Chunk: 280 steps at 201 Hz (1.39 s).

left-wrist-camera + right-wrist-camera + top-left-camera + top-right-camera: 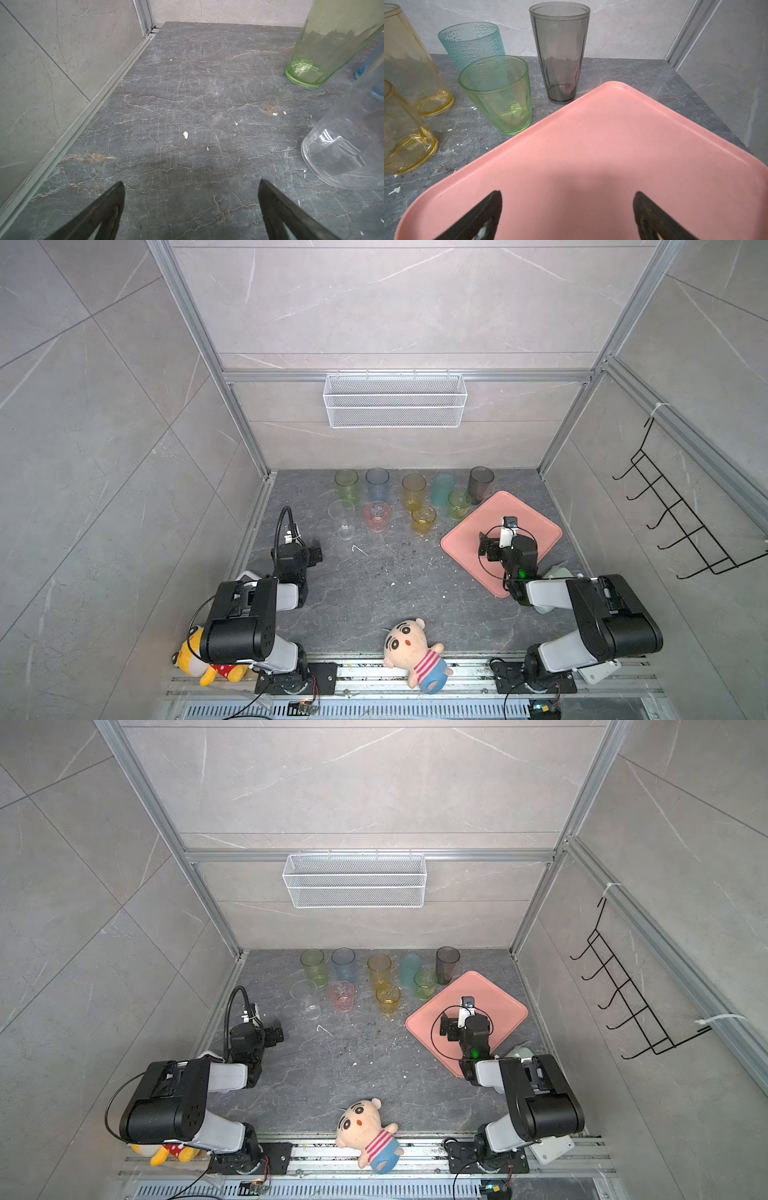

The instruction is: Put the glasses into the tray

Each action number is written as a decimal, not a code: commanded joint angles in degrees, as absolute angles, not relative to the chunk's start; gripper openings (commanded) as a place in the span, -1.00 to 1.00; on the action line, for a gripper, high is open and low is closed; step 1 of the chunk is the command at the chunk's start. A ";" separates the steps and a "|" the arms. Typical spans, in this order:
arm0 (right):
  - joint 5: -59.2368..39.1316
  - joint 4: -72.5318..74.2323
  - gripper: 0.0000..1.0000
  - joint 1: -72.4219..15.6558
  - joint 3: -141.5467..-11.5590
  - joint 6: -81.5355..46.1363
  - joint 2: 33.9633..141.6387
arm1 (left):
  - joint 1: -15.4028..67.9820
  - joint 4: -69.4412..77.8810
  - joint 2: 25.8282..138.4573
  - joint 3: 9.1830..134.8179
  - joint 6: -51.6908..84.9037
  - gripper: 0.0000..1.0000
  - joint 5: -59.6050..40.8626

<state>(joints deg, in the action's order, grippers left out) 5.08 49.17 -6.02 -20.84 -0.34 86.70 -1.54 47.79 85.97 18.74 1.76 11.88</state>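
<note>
While left gripper [191, 182] and right gripper [568, 192] gape empty, all nine see-through tumblers [414, 490] ahead stand outside the flat salmon-pink plastic tray [612, 135] beneath the right.

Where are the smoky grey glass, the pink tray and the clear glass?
smoky grey glass [560, 58], right wrist view, middle of its side wall.
pink tray [612, 135], right wrist view, bare floor of the tray.
clear glass [349, 149], left wrist view, lower wall near its base.

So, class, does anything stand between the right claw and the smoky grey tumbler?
Nothing visible does. The open right claw hangs over the tray, and only its low rim lies before the smoky grey tumbler; the short green tumbler stands beside that line.
</note>
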 commanded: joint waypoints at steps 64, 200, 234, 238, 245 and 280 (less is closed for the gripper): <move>4.57 49.83 0.99 -6.04 -20.91 0.35 86.91 | -1.67 50.01 86.04 19.86 2.43 1.00 12.48; 3.90 25.24 0.99 -6.02 -29.34 -5.90 69.89 | 8.26 20.91 65.05 29.33 9.74 1.00 24.34; -1.85 13.17 0.99 -6.12 -36.99 -13.53 64.45 | 16.14 2.71 67.01 42.26 17.09 1.00 26.39; -2.04 11.37 0.99 -6.08 -38.01 -14.84 64.04 | 16.94 1.32 67.35 43.63 17.84 1.00 25.58; -2.68 8.93 0.99 -6.08 -39.46 -16.76 63.09 | 18.21 -1.63 68.20 46.14 20.85 1.00 24.37; -8.20 1.40 0.99 -6.10 -43.92 -28.61 59.91 | 25.58 -14.54 75.94 58.53 31.14 1.00 16.87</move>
<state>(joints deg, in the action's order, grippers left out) -2.48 12.12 -6.02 -40.12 -18.04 61.32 21.02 -1.34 71.26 52.03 22.17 20.88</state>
